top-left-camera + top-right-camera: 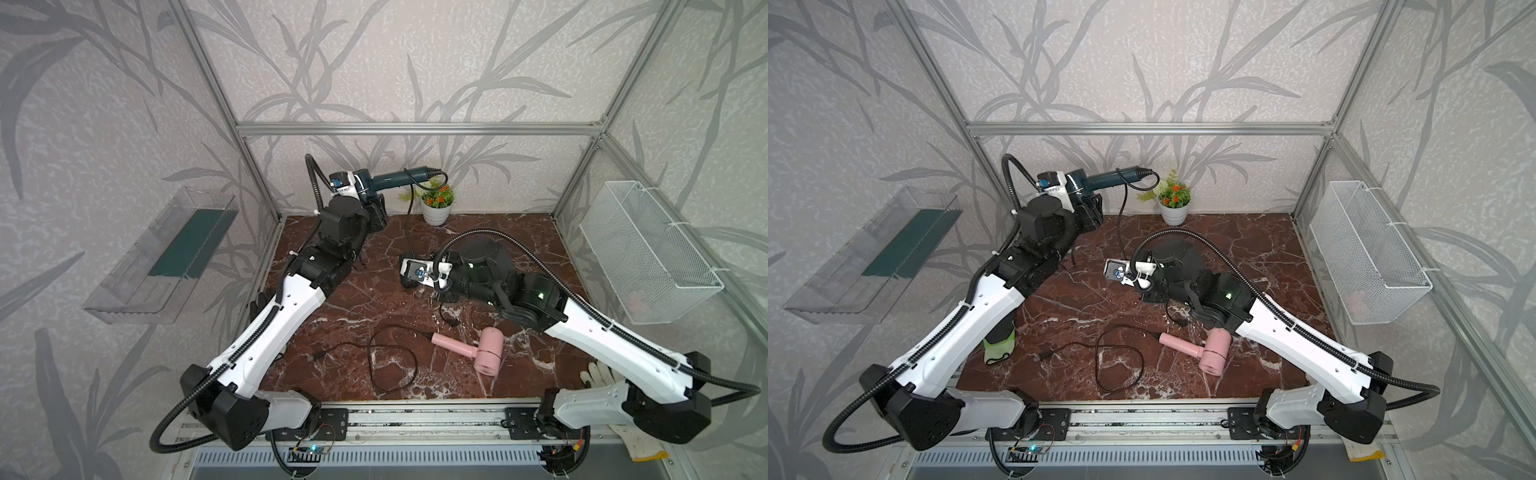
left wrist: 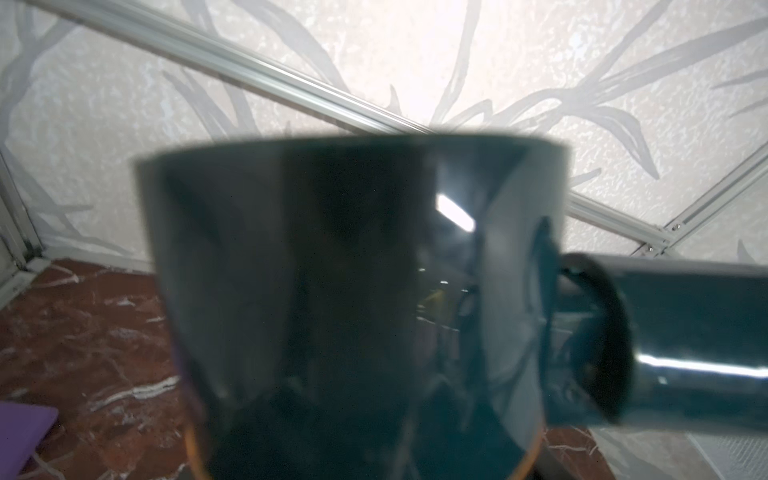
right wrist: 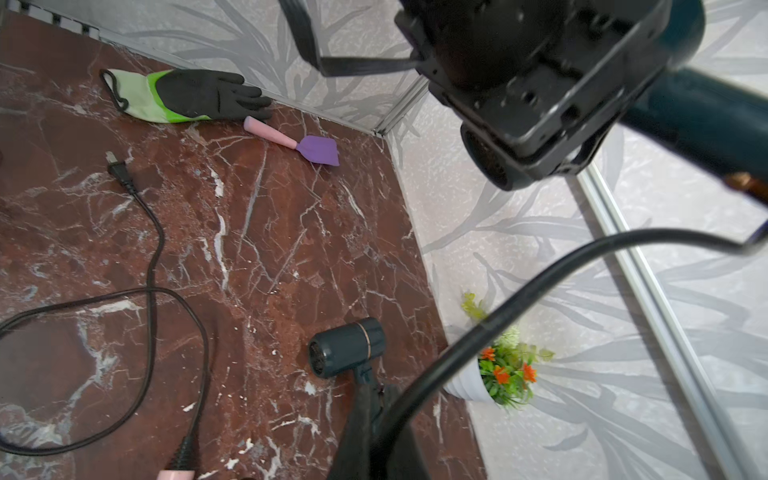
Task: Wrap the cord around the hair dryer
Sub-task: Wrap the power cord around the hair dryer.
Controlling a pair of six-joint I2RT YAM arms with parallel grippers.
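Hair dryer (image 1: 399, 178), the dark teal one, is off the table (image 1: 519, 232). It hangs in the air above the back edge, toward the back left corner. Its handle lies about level and points along that edge toward the potted plant (image 1: 435, 208), which stands at the middle of the back edge.

My left gripper (image 1: 372, 205) is clamped on the barrel. In the left wrist view the glossy barrel fills most of the picture, too close to be sharp.

The cord (image 1: 409, 224) leaves the handle's end, curls in a small loop in front of the plant, and drops almost straight down to my right gripper (image 3: 372, 405). That gripper sits low over the middle of the table. Its fingers are closed, and in the right wrist view I see the cord rising from between them toward the held dryer. The top views hide those fingers under the wrist camera.

A short black tail (image 1: 451, 318) lies on the table just beside the right arm. I cannot tell whether it belongs to the same cord.

A pink dryer (image 1: 484, 351) lies flat near the front edge, right of the middle. Its black lead (image 1: 392, 361) is looped loosely toward the front left, ending in a plug (image 1: 318, 356).

A green and black glove (image 3: 187, 97) and a purple spatula (image 3: 291, 143) lie along the left edge, tips touching.
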